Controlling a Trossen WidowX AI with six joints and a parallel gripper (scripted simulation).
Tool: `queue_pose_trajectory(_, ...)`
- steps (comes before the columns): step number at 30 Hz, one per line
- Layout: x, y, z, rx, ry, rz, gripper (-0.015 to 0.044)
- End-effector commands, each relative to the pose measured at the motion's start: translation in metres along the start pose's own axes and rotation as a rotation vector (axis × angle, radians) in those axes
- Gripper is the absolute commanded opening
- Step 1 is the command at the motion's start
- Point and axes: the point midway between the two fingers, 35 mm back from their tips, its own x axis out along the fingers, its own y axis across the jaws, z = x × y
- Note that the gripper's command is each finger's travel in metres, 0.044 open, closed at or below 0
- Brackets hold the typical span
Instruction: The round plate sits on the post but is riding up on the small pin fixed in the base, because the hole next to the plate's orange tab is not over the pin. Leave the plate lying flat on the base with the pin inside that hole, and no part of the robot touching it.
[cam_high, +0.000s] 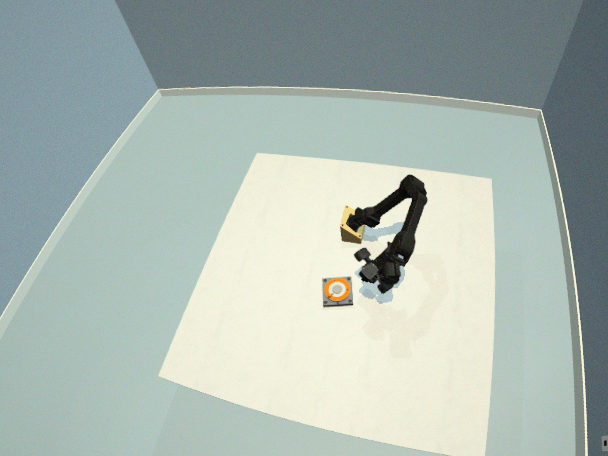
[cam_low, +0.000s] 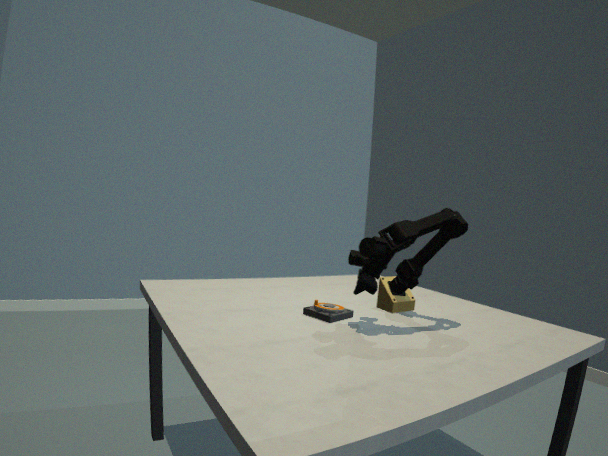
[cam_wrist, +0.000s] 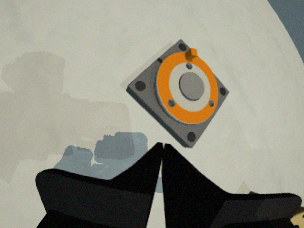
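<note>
The black claw (cam_wrist: 162, 149), pinched shut and empty, hovers apart from the round orange plate (cam_wrist: 191, 88) mid-worktop (cam_low: 280, 390); an off-centre nudge could jam it harder against the pin.

So there's a white table (cam_low: 280, 370) on dark legs, and near the middle sits a dark square base (cam_low: 327, 313) with the orange plate (cam_low: 330, 306) on it, one edge tipped up. Just right of it is the black arm (cam_low: 425, 240), bolted to a tan block (cam_low: 395, 299). Its gripper (cam_low: 363, 287) hangs above the tabletop, fingers closed together, apart from the plate.
</note>
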Motion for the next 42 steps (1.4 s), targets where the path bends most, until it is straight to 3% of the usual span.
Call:
queue_pose_trajectory(1, 0.019, -0.008, 0.026, -0.142, 0.119, -0.002, 0.0)
queue_pose_trajectory(11, 0.062, -0.039, 0.089, -0.466, 0.335, 0.195, 0.0)
queue_pose_trajectory(19, 0.091, -0.069, 0.126, -0.637, 0.36, 0.416, 0.0)
queue_pose_trajectory(27, 0.093, -0.07, 0.127, -0.641, 0.36, 0.423, 0.0)
queue_pose_trajectory(36, 0.13, -0.058, 0.107, -0.641, 0.36, 0.425, 0.0)
queue_pose_trajectory(42, 0.133, -0.056, 0.106, -0.641, 0.36, 0.425, 0.0)
